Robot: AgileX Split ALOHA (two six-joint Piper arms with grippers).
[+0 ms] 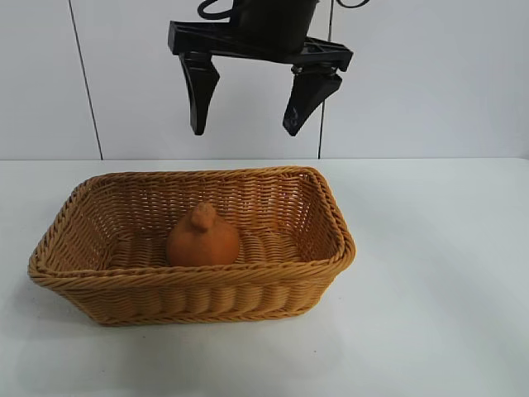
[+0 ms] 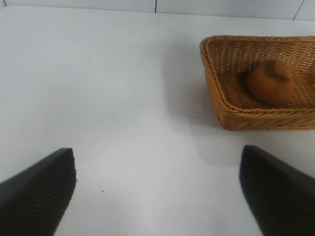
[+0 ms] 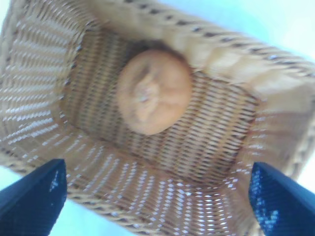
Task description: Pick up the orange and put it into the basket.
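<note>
1. The basket [image 1: 194, 248] stands on the white table [image 1: 430, 281], the orange [image 1: 202, 237] resting on its floor, knob up
2. Above it, the right gripper [image 1: 246, 124] hangs spread wide, empty
3. Off to one side over bare table, the left gripper [image 2: 157, 191] gapes wide, holding nothing

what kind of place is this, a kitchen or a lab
Probably a lab or test bench: a bare white table against plain white wall panels, with only a wicker basket and a black gripper above it.
</note>
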